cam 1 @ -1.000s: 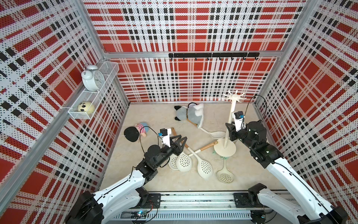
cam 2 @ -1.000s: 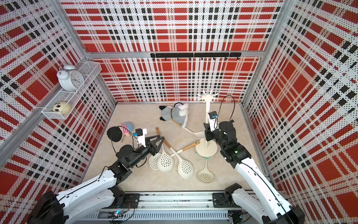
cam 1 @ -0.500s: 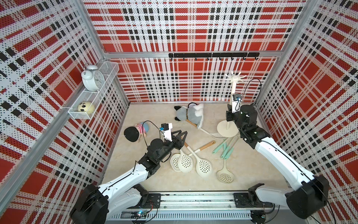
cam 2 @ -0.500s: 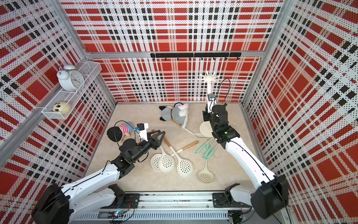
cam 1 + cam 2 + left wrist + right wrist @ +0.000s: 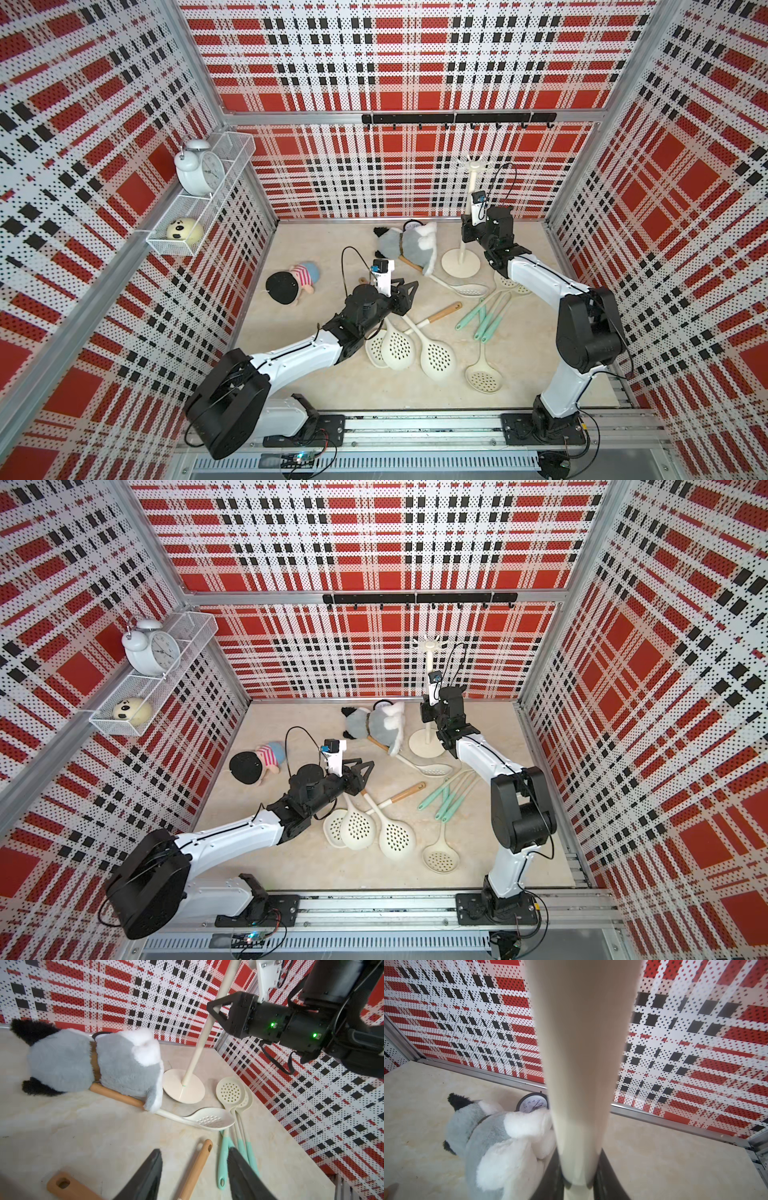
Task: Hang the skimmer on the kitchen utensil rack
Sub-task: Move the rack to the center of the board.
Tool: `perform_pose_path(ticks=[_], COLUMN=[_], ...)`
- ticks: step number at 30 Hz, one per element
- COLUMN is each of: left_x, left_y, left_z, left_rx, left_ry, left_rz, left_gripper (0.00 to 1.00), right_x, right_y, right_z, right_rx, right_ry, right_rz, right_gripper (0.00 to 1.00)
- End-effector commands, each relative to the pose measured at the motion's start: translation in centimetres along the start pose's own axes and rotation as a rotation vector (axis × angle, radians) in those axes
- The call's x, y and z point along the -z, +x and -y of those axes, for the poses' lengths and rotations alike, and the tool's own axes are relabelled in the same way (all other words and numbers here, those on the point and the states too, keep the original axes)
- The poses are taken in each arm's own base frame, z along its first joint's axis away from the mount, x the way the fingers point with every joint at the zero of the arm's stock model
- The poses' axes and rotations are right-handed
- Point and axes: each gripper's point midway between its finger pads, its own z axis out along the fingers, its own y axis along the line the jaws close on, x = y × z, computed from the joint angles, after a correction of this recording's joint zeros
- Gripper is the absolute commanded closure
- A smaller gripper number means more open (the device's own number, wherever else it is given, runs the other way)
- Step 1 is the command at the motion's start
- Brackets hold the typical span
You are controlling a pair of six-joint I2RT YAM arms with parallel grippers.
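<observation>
Wall basket (image 5: 239,149) holds alarm clock (image 5: 198,172), plush ball (image 5: 184,229).

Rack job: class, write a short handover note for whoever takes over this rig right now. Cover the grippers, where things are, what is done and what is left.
Left gripper: open and empty, over the skimmers' wooden handles.
Right gripper: shut on the pole of the rack, back right beside the plush dog.
Skimmers: all lying on the floor between the arms.
Done: rack gripped; nothing hung.
Left: pick up a skimmer with the left gripper and hang it on a prong of the rack's crown.
</observation>
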Motion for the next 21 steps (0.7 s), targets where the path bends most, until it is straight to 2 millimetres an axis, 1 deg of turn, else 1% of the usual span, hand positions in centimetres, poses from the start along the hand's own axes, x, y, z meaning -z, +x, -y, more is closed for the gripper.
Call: perform_pose_path(ticks=[1,4,6,9,12,14,16,17,18,19,20,21], left_x=[-0.5,-0.4,-0.1,1.0,2.1,2.8,3.5,3.8,4.1,4.4,4.6,4.8], left_y=[-1.5,-1.6,-1.6,-1.8,-2.1,-2.3,-2.4,-2.4,-2.3,-2.3,-2.2,-2.2], left_z=[0.7,0.1,-0.9,-2.4,-3.0,-3.2,-3.7,-4.0,-4.3,-4.6,-4.8,-5.1], left_rx=[-0.012,0.008,0.033,0.082,0.098,0.098,0.103,0.104,0.108,0.114,0.118,0.121], left_ry=[0.020,0.014,0.003,-0.007,-0.012,-0.019,-0.039,-0.047,-0.055,-0.064,-0.070,-0.076], left_rz=[0.036,0.039,0.046,0.069,0.089,0.101,0.107,0.110,0.110,0.114,0.114,0.115], left_gripper=[0.46,0.46,0.46,0.46,0.46,0.46,0.46,0.46,0.46,0.46,0.46,0.46], right_x=[1.3,1.0,0.7,-0.3,-2.3,-4.0,-5.8,-6.2,-6.8,-7.2,-7.4,-7.3], right_y=[-8.2,-8.2,-8.6,-9.5,-11.6,-12.9,-14.2,-15.1,-15.5,-16.0,-16.2,-16.5], right_z=[-1.2,-2.3,-3.7,-5.5,-7.9,-10.4,-13.6,-15.0,-16.3,-17.1,-17.1,-16.8], right_rx=[0.000,-0.027,-0.039,-0.073,-0.126,-0.158,-0.171,-0.169,-0.160,-0.148,-0.138,-0.127], right_ry=[-0.069,-0.112,-0.139,-0.168,-0.205,-0.257,-0.315,-0.338,-0.351,-0.350,-0.340,-0.321], right_rz=[0.267,0.277,0.290,0.322,0.373,0.397,0.412,0.425,0.427,0.428,0.427,0.432], right_gripper=[1.00,1.00,1.00,1.00,1.00,1.00,1.00,1.00,1.00,1.00,1.00,1.00])
